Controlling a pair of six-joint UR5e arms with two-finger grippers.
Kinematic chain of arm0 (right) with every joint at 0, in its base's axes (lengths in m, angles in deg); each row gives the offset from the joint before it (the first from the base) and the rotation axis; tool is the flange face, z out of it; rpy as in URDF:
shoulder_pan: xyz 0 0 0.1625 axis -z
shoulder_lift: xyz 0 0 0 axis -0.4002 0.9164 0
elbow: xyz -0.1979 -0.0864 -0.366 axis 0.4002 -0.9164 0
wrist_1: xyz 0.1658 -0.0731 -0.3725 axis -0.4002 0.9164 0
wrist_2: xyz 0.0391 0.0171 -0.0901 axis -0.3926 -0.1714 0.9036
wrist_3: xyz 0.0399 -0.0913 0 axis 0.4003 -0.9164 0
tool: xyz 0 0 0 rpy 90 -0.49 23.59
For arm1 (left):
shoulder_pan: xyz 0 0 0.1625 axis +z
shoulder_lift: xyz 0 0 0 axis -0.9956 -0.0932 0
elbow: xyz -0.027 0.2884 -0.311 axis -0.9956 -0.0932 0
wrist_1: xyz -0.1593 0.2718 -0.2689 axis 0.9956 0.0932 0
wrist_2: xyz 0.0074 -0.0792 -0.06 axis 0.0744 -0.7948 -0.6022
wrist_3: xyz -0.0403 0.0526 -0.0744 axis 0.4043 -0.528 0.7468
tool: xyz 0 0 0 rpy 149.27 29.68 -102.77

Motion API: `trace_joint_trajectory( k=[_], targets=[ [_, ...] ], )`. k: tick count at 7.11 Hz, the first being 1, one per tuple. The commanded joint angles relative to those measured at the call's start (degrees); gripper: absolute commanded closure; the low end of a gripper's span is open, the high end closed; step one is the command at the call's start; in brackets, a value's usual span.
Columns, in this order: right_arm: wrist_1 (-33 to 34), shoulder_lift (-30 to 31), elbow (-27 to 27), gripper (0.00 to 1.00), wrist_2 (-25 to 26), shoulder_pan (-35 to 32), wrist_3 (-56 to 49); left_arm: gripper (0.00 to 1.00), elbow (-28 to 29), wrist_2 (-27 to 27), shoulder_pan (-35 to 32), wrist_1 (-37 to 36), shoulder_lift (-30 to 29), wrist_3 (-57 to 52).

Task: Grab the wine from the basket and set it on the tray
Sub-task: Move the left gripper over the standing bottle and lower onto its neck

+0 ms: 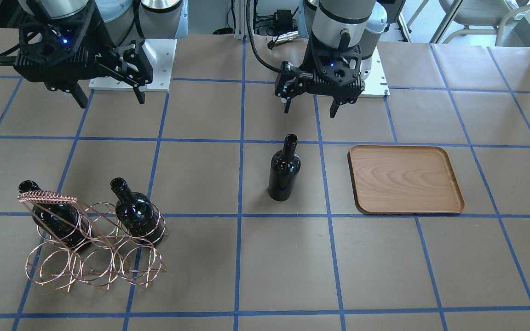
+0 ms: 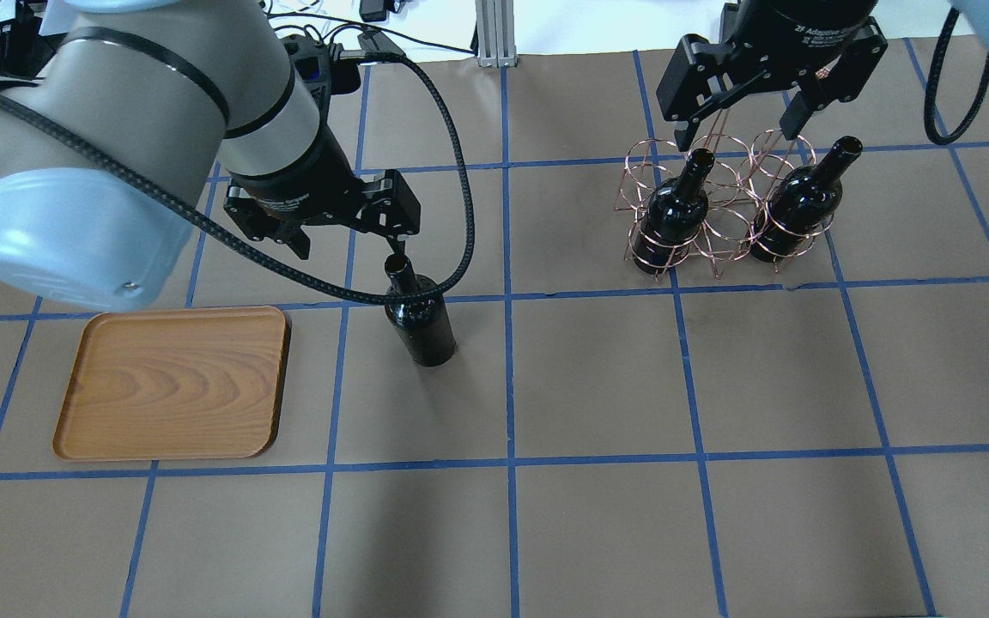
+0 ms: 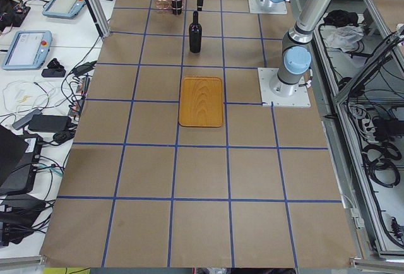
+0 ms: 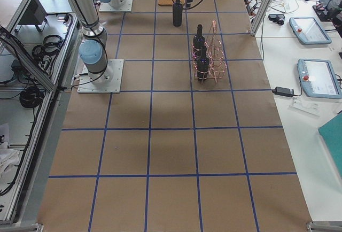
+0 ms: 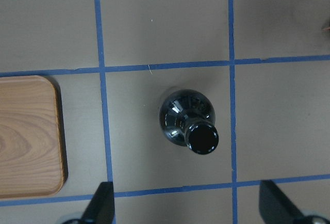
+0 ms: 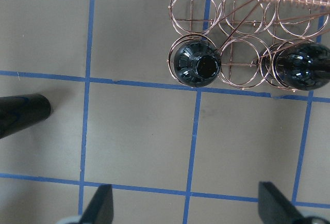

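Note:
One black wine bottle (image 1: 284, 170) stands upright on the table, outside the basket and a little beside the brown tray (image 1: 405, 179). My left gripper (image 1: 310, 110) is open and empty above it; in the left wrist view the bottle (image 5: 188, 118) sits between and ahead of the fingers, with the tray (image 5: 26, 136) at the left. The copper wire basket (image 1: 95, 248) holds two more bottles (image 1: 58, 220) (image 1: 136, 214). My right gripper (image 2: 735, 133) is open and empty above the basket (image 2: 718, 240). The right wrist view shows both bottles (image 6: 198, 66) (image 6: 301, 69) in its rings.
The table is covered in brown paper with a blue tape grid. The tray (image 2: 172, 382) holds nothing. The arm bases stand on white plates (image 1: 164, 64) at the robot's edge. Several basket rings hold no bottle.

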Motion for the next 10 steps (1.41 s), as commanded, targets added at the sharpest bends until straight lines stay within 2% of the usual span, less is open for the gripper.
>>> trace_joint_trajectory(
  k=[1,2,3,6,8,9,10],
  targets=[
    [-0.25,0.90,0.64,0.00,0.88,-0.07,-0.21,0.03,-0.24,-0.13,-0.51,-1.39,-3.12,-0.54],
    [-1.03,2.56,0.81,0.00,2.46,-0.07,-0.03,0.07,-0.94,-0.22,-0.51,-4.00,-4.96,-0.37],
    [-0.26,2.49,0.81,0.00,3.26,-0.07,-0.12,0.07,-1.90,-0.22,-0.68,-5.42,-6.11,-0.28],
    [0.10,1.87,0.90,0.00,2.82,-0.07,-0.12,0.16,-3.14,-0.22,-0.94,-5.69,-7.70,-0.54],
    [0.10,1.87,0.98,0.00,2.74,-0.16,-0.12,0.28,-3.23,-0.31,-0.94,-5.69,-8.40,-0.54],
    [-0.33,1.87,0.99,0.00,3.26,-0.16,0.23,0.41,-3.23,-0.31,-0.94,-5.69,-8.84,-0.54],
    [-0.69,1.96,0.99,0.00,3.18,-0.25,0.32,0.43,-3.14,-0.39,-0.94,-5.95,-9.02,-0.54]
  ],
)
